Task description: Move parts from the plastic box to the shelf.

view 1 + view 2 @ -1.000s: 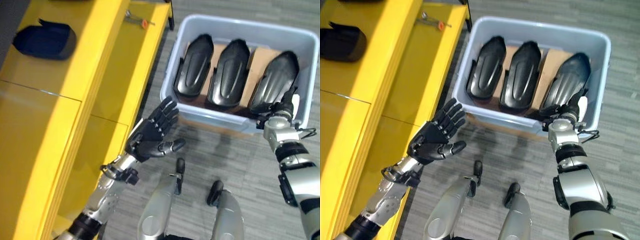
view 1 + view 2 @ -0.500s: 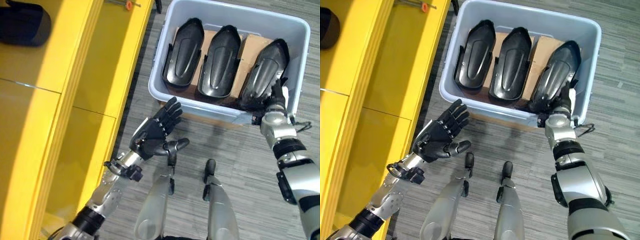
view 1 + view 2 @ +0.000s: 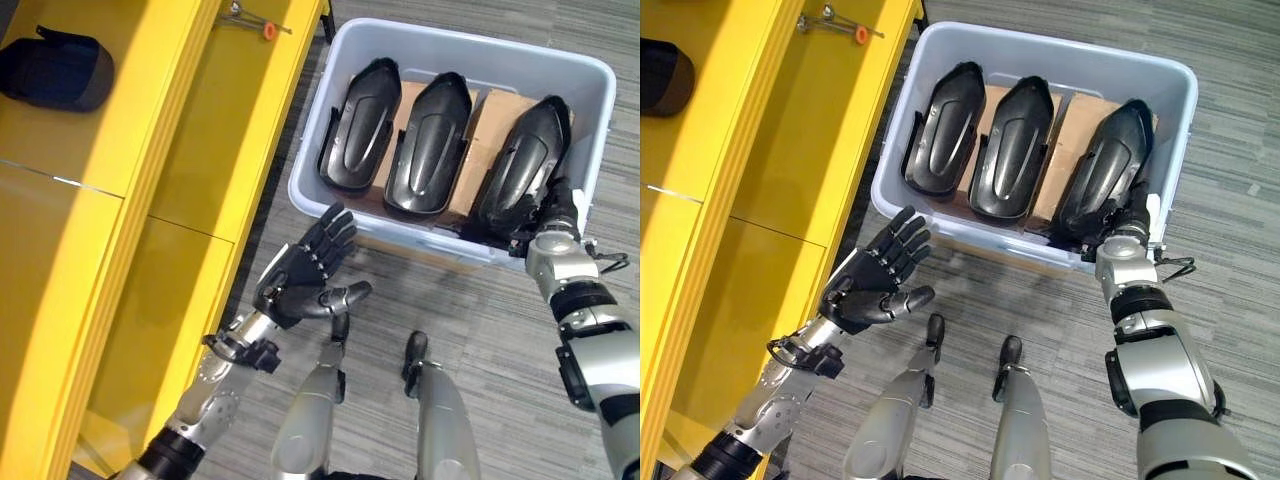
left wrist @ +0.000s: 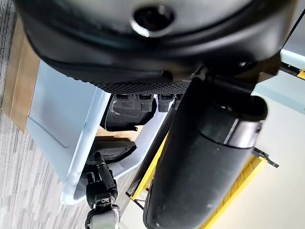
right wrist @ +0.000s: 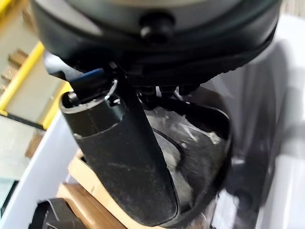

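The pale plastic box (image 3: 1040, 42) stands on the floor and holds three black shell-shaped parts side by side on cardboard: left (image 3: 358, 140), middle (image 3: 428, 145) and right (image 3: 525, 155). My right hand (image 3: 552, 210) reaches over the box's near right rim, with its fingers open on the near end of the right part (image 5: 200, 143) and its thumb (image 5: 124, 157) lying across the shell. Palm up and fingers straight, my left hand (image 3: 300, 275) hovers open over the floor, just short of the box's near left corner, holding nothing. The yellow shelf (image 3: 150, 150) runs along the left.
One dark part (image 3: 55, 70) lies on the shelf's upper board. A small metal tool with an orange tip (image 3: 255, 22) rests on the lower board near the box. Grey carpet floor lies between the shelf and the box.
The camera has shifted. My right hand stays on the right part's near end. My left hand stays open beside the box.
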Controlling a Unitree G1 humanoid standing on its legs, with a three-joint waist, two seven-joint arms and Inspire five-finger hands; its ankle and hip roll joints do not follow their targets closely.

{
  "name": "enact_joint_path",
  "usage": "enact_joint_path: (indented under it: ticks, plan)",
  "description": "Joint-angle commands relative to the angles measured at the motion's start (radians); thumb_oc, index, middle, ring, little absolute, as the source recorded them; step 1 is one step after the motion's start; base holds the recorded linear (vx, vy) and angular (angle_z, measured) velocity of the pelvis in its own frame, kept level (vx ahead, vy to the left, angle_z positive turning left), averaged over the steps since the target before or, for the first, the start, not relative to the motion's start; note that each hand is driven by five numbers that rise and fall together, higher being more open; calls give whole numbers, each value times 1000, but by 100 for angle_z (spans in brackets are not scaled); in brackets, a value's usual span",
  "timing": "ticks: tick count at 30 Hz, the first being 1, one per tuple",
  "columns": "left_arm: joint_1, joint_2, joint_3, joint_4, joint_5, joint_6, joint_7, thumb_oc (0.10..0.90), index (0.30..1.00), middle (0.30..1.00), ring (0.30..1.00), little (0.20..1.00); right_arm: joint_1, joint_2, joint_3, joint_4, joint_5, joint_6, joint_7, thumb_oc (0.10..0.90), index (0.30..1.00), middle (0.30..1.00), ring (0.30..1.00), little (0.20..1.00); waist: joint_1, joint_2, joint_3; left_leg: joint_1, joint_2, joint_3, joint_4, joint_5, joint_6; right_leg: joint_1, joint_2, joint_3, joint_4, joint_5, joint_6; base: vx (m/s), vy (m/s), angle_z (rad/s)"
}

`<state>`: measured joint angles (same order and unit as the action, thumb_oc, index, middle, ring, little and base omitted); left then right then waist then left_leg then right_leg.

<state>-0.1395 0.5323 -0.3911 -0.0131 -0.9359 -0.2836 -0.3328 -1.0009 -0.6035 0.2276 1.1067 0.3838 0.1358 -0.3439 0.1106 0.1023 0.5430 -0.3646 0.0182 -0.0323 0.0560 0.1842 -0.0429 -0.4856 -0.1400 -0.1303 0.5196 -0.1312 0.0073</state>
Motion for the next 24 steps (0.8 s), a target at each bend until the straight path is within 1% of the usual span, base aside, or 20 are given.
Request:
enact_joint_path:
  ticks: [1,2,3,4,9,10,11,13,14,15,17,18,21,24]
  plan:
    - [-42,-36,23,-127,-11,-60,-35,900,1000,1000,1000,1000,-133,-122,70,-44,-34,-107,44,900,1000,1000,1000,1000,5,27,-23,31,50,46,155,-213,-10,7,-5,31,-123,57,41,71,-50,4]
    - [-41,-39,23,-131,-6,-52,-32,900,1000,1000,1000,1000,-132,-124,70,-55,-70,-128,53,900,1000,1000,1000,1000,3,31,-23,27,50,45,152,-209,-10,-1,-3,32,-115,52,38,73,-59,-1]
    - [-39,-40,20,-126,0,-55,-35,900,1000,1000,1000,1000,-135,-128,78,-72,-93,-134,78,900,1000,1000,1000,1000,1,34,-23,18,51,42,150,-204,-12,-16,-1,31,-101,47,34,79,-70,-2]
    - [-32,-44,20,-122,-9,-52,-48,900,1000,1000,1000,1000,-136,-134,88,-96,-78,-110,99,900,1000,1000,1000,1000,-2,38,-23,5,53,41,148,-197,-15,-36,2,33,-82,38,29,69,-69,1]
    - [-14,-43,33,-115,-13,-59,-62,900,1000,1000,1000,1000,-118,-127,80,-112,-4,-94,121,900,1000,1000,1000,1000,-3,44,-23,-29,59,36,157,-188,-14,-77,10,34,-33,15,16,59,-57,1]
    - [-15,-42,34,-113,-10,-61,-59,900,1000,1000,1000,1000,-118,-124,73,-107,-26,-98,115,900,1000,1000,1000,1000,-4,44,-23,-35,59,34,159,-188,-14,-85,11,34,-22,9,14,73,-71,4]
    - [-10,-39,40,-113,-4,-60,-59,900,1000,1000,1000,1000,-112,-125,67,-105,-70,-115,114,900,1000,1000,1000,1000,-3,46,-23,-40,58,31,162,-191,-12,-91,11,35,-4,-5,12,69,-76,4]
    - [-6,-37,42,-111,5,-60,-57,900,1000,1000,1000,1000,-112,-125,68,-107,-78,-115,118,900,1000,1000,1000,1000,-2,47,-23,-51,59,29,169,-189,-10,-102,15,35,11,-11,9,58,-78,4]
    - [-1,-36,40,-104,3,-64,-51,900,1000,1000,1000,1000,-113,-121,77,-109,-58,-118,103,900,1000,1000,1000,1000,0,47,-23,-68,61,27,180,-187,-10,-119,18,37,33,-21,5,96,-137,8]
    - [6,-38,46,-97,-45,-54,-68,900,1000,1000,1000,1000,-109,-116,78,-116,-68,-144,82,900,1000,1000,1000,1000,3,46,-23,-96,64,23,202,-190,-6,-144,23,36,73,-37,-3,96,-131,8]
    - [9,-38,49,-106,-33,-48,-74,900,1000,1000,1000,1000,-106,-117,71,-113,-98,-173,58,900,1000,1000,1000,1000,7,50,-23,-115,65,18,216,-190,-1,-159,25,32,103,-53,-8,70,-94,8]
    - [9,-37,49,-106,-32,-48,-74,900,1000,1000,1000,1000,-106,-117,71,-113,-98,-173,58,900,1000,1000,1000,1000,6,49,-23,-116,65,18,217,-191,-1,-160,25,32,105,-53,-8,58,-101,5]
    - [23,-29,47,-115,-30,-47,-79,900,1000,1000,1000,1000,-105,-123,66,-121,-86,-207,21,900,1000,1000,1000,1000,11,50,-23,-132,67,13,226,-186,1,-171,31,28,126,-62,-14,41,-68,3]
    - [37,-26,38,-113,-29,-60,-92,900,1000,1000,1000,1000,-113,-116,50,-165,-175,-267,-87,900,1000,1000,1000,1000,12,56,-23,-142,63,8,240,-179,3,-176,40,29,146,-76,-22,28,-19,3]
